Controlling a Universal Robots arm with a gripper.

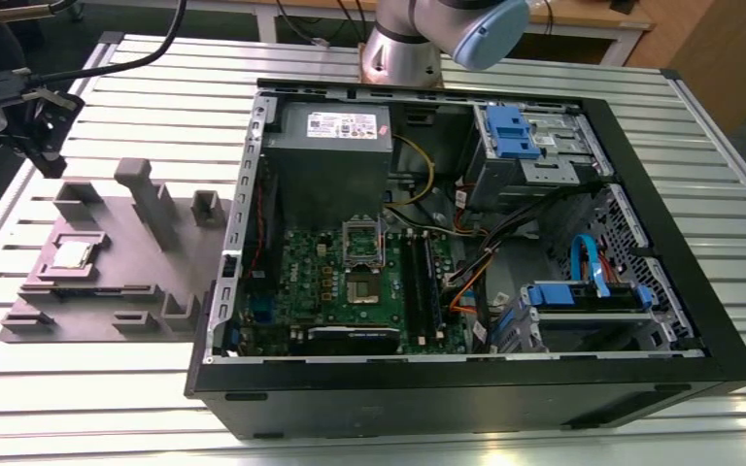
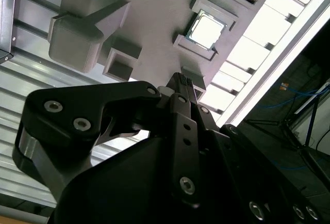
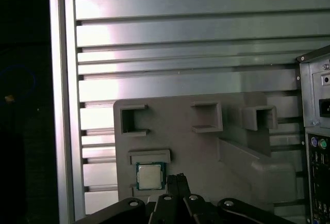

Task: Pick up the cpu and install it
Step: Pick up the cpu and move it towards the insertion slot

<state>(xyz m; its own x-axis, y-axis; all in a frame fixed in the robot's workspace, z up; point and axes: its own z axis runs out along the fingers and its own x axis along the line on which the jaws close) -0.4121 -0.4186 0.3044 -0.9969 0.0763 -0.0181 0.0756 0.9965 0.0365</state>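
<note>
Fingers (image 2: 181, 87): the black, slim metal tips are seen pressed together in both wrist views (image 3: 174, 182), with nothing held between them; they are poised above the holder, just beside the chip's pocket and not touching it.
Cpu (image 2: 206, 31): a small flat square with a matt silvery lid and a thin green edge is seen lying level in a raised square pocket; in the exterior view it is found at the left-centre of the frame (image 1: 73, 254), well apart from the case.
Progress: the pick is judged not yet made, since the chip lies in its pocket ungripped; lifting, carrying and seating are all left to be done.
Holder (image 1: 152, 267): a grey, matt, moulded-looking plate is shown, with blocky posts and rectangular recesses.
Surface (image 1: 75, 388): ribbed, slatted aluminium is seen, bright with glare.
Computer case (image 1: 477, 388): a black sheet-metal box is laid on its side at the centre and right of the exterior view, its interior exposed.
Motherboard (image 1: 334, 282): a green board is seen inside the case.
Socket (image 1: 365, 288): a square metal frame with a dark centre is seen on the board; no chip is judged to be seated in it.
Power supply (image 1: 327, 146): a grey box with a white label is set at the upper centre.
</note>
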